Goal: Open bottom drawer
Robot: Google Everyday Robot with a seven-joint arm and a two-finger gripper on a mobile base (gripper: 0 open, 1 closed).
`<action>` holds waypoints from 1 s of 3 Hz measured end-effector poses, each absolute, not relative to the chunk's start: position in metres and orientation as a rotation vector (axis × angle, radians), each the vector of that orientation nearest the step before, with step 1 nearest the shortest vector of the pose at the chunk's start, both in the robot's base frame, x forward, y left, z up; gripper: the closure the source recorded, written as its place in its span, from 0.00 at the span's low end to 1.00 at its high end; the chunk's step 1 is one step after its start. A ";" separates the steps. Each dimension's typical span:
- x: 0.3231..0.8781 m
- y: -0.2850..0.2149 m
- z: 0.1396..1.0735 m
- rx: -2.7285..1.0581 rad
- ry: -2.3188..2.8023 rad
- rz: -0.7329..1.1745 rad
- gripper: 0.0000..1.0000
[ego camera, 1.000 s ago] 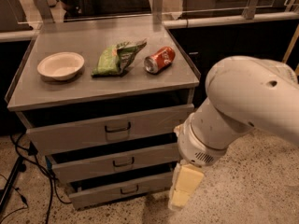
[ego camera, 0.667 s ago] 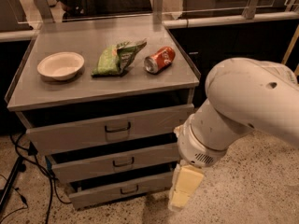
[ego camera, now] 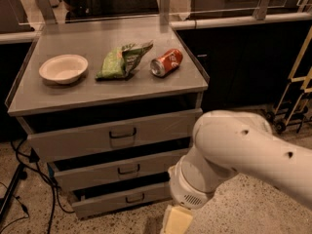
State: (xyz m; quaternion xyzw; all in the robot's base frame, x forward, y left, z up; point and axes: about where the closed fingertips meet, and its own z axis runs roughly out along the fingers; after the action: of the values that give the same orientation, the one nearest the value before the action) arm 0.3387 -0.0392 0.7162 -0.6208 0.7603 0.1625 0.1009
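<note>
The bottom drawer [ego camera: 117, 200] is the lowest, shortest grey front of the cabinet, with a small dark loop handle [ego camera: 134, 198]. It stands out slightly from the cabinet body, with a dark gap above it. My white arm [ego camera: 243, 155] reaches down at the right of the cabinet. My gripper [ego camera: 176, 220] shows only as a pale yellowish part at the bottom edge, just right of the bottom drawer's front and slightly below it.
The middle drawer [ego camera: 122, 169] and the top drawer [ego camera: 117, 135] sit above. On the cabinet top [ego camera: 87, 89] lie a white bowl [ego camera: 63, 68], a green chip bag [ego camera: 122, 61] and a red soda can [ego camera: 166, 63]. Black cables [ego camera: 29, 179] hang at the left. A cart [ego camera: 297, 82] stands at the right.
</note>
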 end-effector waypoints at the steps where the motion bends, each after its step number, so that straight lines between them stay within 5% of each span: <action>1: 0.342 -0.026 0.678 -1.813 2.256 0.523 0.00; 3: 0.341 -0.005 0.636 -1.828 2.278 0.628 0.00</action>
State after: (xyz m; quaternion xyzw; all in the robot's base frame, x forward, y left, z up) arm 0.3408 -0.0049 0.6363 -0.6101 0.7603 0.2095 0.0770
